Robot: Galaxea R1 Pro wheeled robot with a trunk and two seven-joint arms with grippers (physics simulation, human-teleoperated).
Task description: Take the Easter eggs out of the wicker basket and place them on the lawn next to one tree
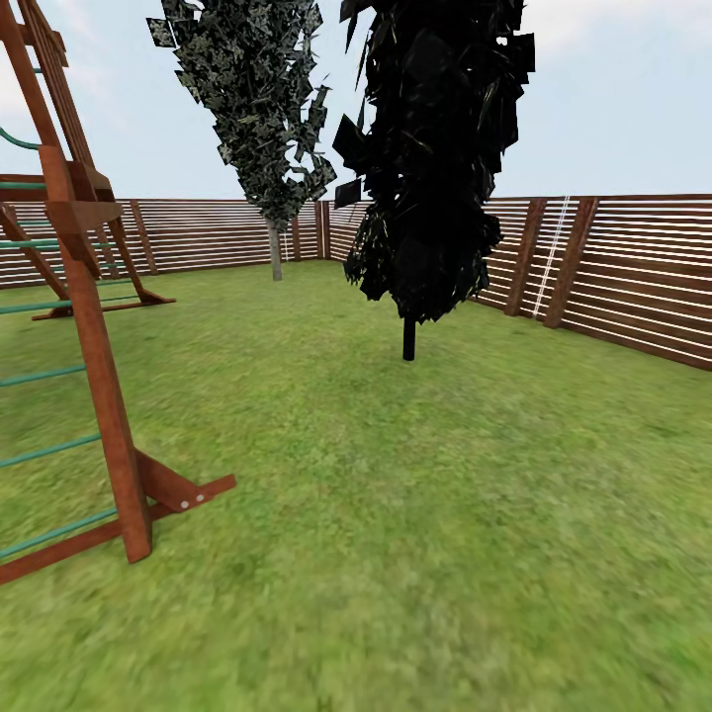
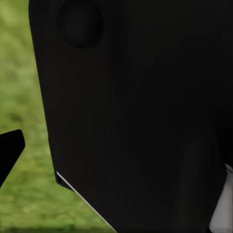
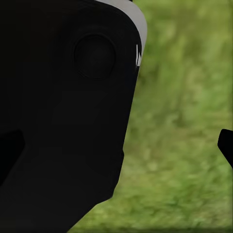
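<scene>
Black robot body point(image 3: 58, 121) over blurred lawn point(image 3: 184, 126)

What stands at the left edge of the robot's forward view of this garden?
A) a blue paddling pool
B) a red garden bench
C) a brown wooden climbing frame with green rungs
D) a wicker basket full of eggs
C: in the head view a brown wooden climbing frame with green rungs rises from the lawn at the left edge, while two dark trees stand farther back, the nearer dark tree before the slatted fence.
</scene>
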